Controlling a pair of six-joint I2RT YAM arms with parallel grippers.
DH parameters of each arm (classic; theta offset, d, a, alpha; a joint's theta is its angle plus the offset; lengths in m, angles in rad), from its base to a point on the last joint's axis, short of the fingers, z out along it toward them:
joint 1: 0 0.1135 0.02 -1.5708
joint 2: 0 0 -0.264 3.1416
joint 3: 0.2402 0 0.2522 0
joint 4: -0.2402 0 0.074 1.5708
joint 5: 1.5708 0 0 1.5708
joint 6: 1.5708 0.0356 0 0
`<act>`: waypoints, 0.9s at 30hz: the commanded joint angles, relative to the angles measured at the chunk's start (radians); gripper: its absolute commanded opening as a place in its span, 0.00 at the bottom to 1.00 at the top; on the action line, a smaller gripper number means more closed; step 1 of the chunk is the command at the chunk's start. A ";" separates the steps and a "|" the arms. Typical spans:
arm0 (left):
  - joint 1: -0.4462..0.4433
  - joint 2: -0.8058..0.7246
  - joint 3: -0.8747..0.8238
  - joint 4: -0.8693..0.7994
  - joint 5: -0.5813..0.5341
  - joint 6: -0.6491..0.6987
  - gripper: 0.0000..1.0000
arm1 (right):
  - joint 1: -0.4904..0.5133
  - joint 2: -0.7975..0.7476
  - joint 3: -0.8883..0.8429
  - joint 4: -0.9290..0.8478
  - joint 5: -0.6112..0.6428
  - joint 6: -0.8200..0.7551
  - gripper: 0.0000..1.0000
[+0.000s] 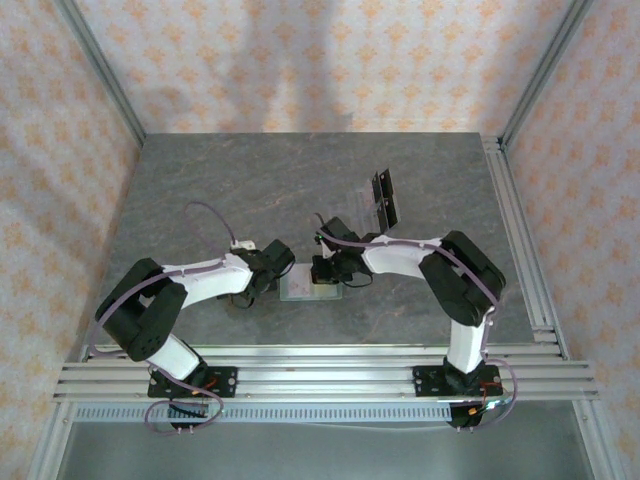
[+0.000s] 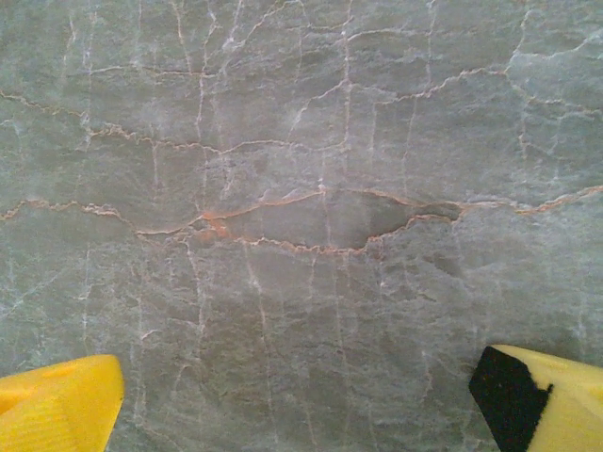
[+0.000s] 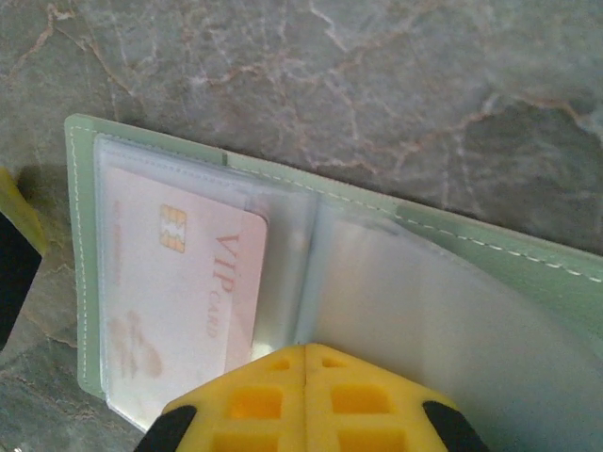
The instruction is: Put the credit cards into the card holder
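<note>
Card holder point(image 1: 310, 289), where is it and how does it lie?
— Open flat on the marble table point(image 1: 200, 190), toward its near middle. From above its long axis runs left to right, and the fold points away from the arms.
— What does the right wrist view add?
— Clear sleeves, and a pink VIP card point(image 3: 179, 292) in the left one, chip end toward the stitched green edge. The right gripper point(image 3: 306, 400) hangs over the fold, fingers pressed together.
— The left gripper point(image 2: 301, 395)?
— Spread wide over bare marble. A clear-and-black rack sits well apart, farther back.
</note>
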 commanded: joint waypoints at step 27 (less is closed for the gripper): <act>-0.015 -0.070 0.029 0.008 0.012 0.020 1.00 | 0.033 0.032 0.078 -0.026 0.008 0.016 0.05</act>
